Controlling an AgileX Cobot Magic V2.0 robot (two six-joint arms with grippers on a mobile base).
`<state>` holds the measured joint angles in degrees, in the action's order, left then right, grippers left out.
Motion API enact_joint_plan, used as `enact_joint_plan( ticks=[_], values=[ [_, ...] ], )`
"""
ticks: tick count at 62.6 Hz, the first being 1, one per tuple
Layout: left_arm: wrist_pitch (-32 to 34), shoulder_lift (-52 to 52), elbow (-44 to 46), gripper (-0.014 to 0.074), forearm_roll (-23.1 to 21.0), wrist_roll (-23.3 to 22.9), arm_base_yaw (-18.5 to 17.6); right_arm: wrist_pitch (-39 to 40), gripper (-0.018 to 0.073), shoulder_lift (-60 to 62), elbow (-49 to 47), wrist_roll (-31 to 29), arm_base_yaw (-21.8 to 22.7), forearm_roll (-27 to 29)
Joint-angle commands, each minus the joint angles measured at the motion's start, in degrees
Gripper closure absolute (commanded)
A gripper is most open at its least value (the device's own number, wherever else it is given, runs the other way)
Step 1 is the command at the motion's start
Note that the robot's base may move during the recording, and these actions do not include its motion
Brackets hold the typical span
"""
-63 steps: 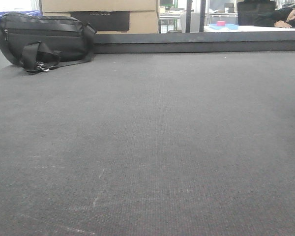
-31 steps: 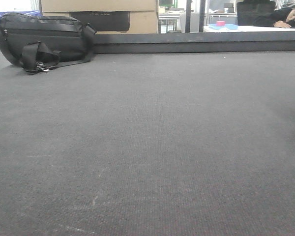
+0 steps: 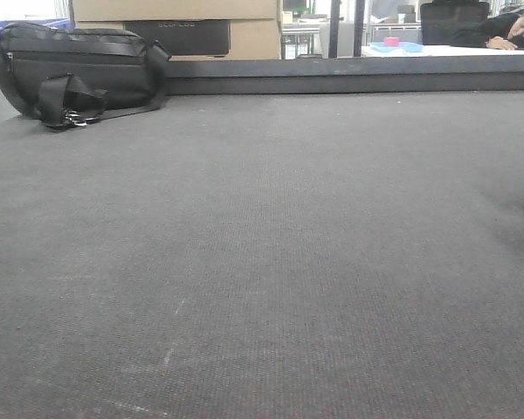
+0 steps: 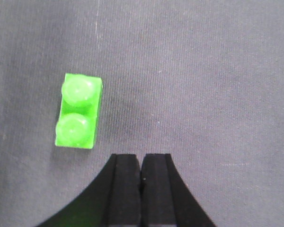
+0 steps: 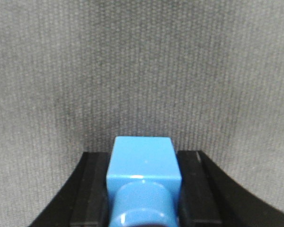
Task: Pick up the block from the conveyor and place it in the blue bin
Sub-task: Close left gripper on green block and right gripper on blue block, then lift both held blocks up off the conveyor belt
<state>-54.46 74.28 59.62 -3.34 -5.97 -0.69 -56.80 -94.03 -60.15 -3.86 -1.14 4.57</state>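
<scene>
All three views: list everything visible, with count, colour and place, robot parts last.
conveyor: one, dark grey, fills every view.
bag: one, black, far left on the conveyor.
cardboard boxes: two, tan, behind the bag.
person: one, dark top, far right background.
green block: one, green, on the conveyor beside the left gripper.
blue block: one, blue, between the right gripper's fingers.
left gripper: one, black, shut, empty.
right gripper: one, black, shut on the blue block.

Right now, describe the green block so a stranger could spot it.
On the wide dark grey conveyor, look just ahead of the shut tips of the left gripper, toward the picture's left. The green block lies loose there, two studs up, unlike the blue block clamped in the right gripper.
</scene>
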Motion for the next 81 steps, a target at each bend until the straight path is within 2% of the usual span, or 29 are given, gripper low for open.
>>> enact_joint_plan(
  ticks=[1,7,18,35,41,46,53,57,66,81],
  values=[
    [-2.9,1.1,1.6,0.0707,-0.5,-1.0,-0.2,-1.3,0.0724,0.1,-0.4,-0.1,0.0,-0.2],
    [-7.0,4.0,5.5,0.0707,0.1,0.8,-0.1,-2.8,0.0717,1.2,-1.3,-0.1,0.0,-0.2],
    [-9.3,8.6,12.2,0.0707,0.6,6.0,-0.1,-4.3,0.0722,7.3,-3.1,-0.1,0.0,0.0],
    [-9.4,14.6,13.5,0.0705,7.3,6.0,-0.1,-4.2,0.0721,13.5,-3.2,-0.1,0.0,2.2],
    [-7.6,15.0,13.0,0.0629,8.7,6.0,-0.1,-4.1,0.0721,13.6,-3.2,-0.1,0.0,2.2],
    [-6.5,15.0,12.2,0.0496,10.8,6.0,-0.1,-3.8,0.0721,13.6,-3.0,-0.1,0.0,2.2],
    [-5.7,15.0,10.0,0.0289,11.4,5.4,0.0,-3.0,0.0721,13.6,-3.0,-0.1,0.0,2.2],
    [-4.0,15.0,8.4,0.0223,11.1,5.3,0.4,-2.5,0.0721,13.6,-3.0,-0.1,0.0,2.5],
    [-1.7,17.0,6.9,0.0207,10.9,4.2,2.0,-2.1,0.0721,13.6,-3.0,-0.1,0.0,3.4],
    [-0.9,22.8,7.3,0.0207,10.9,5.3,2.0,-1.7,0.0721,13.4,-3.0,-0.1,0.0,3.8]
  ],
)
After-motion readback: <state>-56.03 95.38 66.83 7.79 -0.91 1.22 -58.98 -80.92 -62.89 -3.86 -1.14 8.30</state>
